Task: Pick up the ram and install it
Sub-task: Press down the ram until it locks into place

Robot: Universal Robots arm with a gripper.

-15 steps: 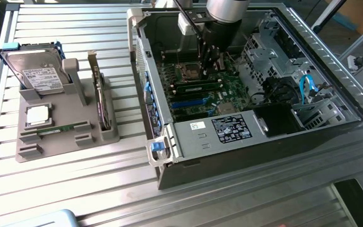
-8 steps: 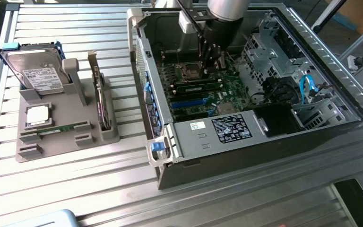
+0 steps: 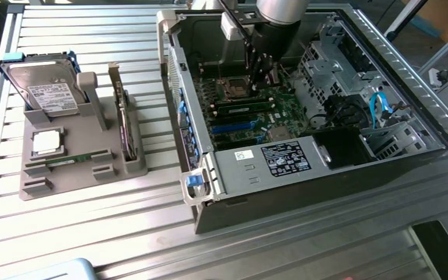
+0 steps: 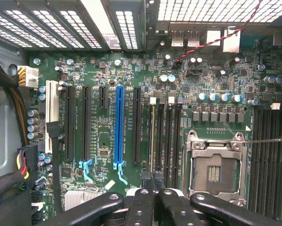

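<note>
In the exterior view the gripper [image 3: 256, 79] hangs inside the open computer case [image 3: 208, 169], at 12 o'clock from the ram [image 3: 244, 108] seated on the motherboard [image 3: 282, 114], and in the wrist view its fingers [image 4: 148, 181] are pressed together over the memory slots [image 4: 165, 136], gripping nothing

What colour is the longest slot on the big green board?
Black. The long ram slots stand out beside the CPU socket on the motherboard, best in the wrist view.

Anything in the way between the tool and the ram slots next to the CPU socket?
Nothing visible. The shut tool sits right over the ram slots beside the CPU socket; a thin stick, likely the ram, lines one slot. The red-black wire runs clear of them.
</note>
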